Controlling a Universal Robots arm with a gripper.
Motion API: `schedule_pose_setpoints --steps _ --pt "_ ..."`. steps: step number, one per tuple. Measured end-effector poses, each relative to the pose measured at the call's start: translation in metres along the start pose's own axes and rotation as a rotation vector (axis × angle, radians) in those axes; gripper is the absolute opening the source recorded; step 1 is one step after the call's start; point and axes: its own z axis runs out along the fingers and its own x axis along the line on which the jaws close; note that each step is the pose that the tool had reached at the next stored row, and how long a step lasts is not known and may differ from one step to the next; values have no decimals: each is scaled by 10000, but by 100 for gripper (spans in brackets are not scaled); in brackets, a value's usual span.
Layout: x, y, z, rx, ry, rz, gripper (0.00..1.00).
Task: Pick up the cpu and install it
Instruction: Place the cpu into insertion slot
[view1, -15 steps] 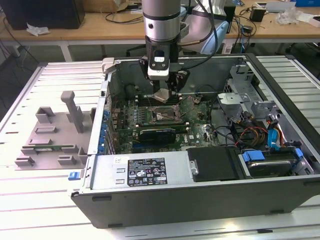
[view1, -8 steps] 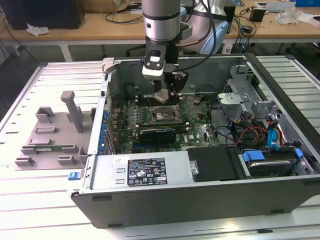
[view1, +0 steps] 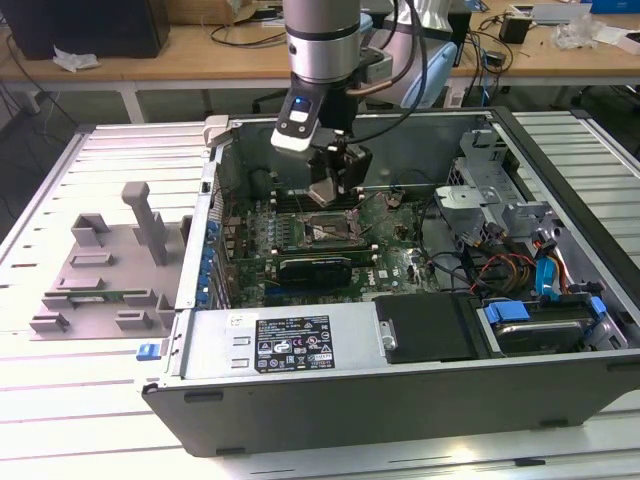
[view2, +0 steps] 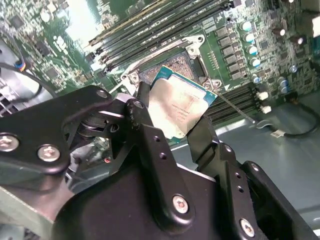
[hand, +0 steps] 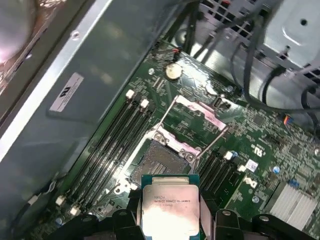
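My gripper (view1: 328, 192) hangs inside the open computer case (view1: 400, 385), shut on the cpu (view1: 327, 190). In both wrist views the cpu (view2: 176, 111) (hand: 170, 206) is a flat square chip with a silver top and thin green rim, pinched at two opposite edges by the black fingers (view2: 145, 120). It hovers a little above the open socket (hand: 159, 161) on the green motherboard (view1: 390, 245), whose metal load frame (hand: 197, 111) is flipped up. The socket (view1: 322, 232) lies just below the gripper in the exterior view.
Black memory slots (hand: 107, 145) flank the socket on both sides. A bundle of cables and drive bays (view1: 520, 270) fills the case at the exterior view's right. A grey fixture tray (view1: 105, 265) sits on the slatted table at the exterior view's left. The case's metal wall (hand: 65, 90) stands close by.
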Motion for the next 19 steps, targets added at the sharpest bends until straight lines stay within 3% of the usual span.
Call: schedule_pose_setpoints --steps 9,19 --pt "0 0 4 12 -99 1472 55" --pt "0 0 10 31 -241 3611 55"
